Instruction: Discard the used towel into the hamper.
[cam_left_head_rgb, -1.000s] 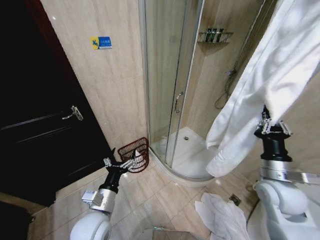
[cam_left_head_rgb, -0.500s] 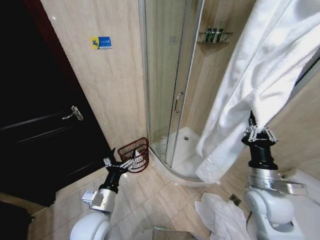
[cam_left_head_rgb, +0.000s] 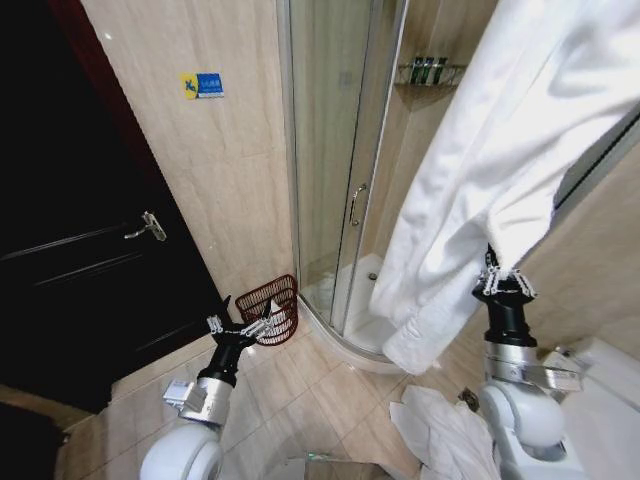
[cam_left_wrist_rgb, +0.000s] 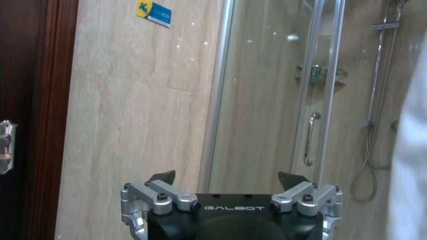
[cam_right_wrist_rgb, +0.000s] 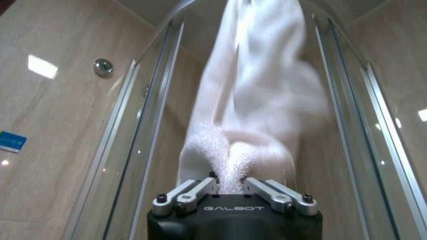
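A large white towel (cam_left_head_rgb: 500, 150) hangs from the upper right, draped in front of the shower. My right gripper (cam_left_head_rgb: 500, 280) points upward and is shut on a fold low on its edge; in the right wrist view the fingers (cam_right_wrist_rgb: 200, 189) pinch the terry cloth of the towel (cam_right_wrist_rgb: 253, 100). The hamper (cam_left_head_rgb: 275, 300), a small reddish-brown woven basket, sits on the floor in the corner between the tiled wall and the shower. My left gripper (cam_left_head_rgb: 243, 328) is held open just in front of the hamper, with nothing between its fingers (cam_left_wrist_rgb: 162, 177).
A glass shower enclosure (cam_left_head_rgb: 340, 150) with a white tray (cam_left_head_rgb: 365, 325) fills the middle. A dark door (cam_left_head_rgb: 70, 260) stands at the left. Another white cloth (cam_left_head_rgb: 445, 430) lies crumpled on the floor tiles at the lower right, beside a white fixture (cam_left_head_rgb: 610, 400).
My right arm has moved left, drawing the towel leftward across the shower opening. The left arm and the hamper have not moved.
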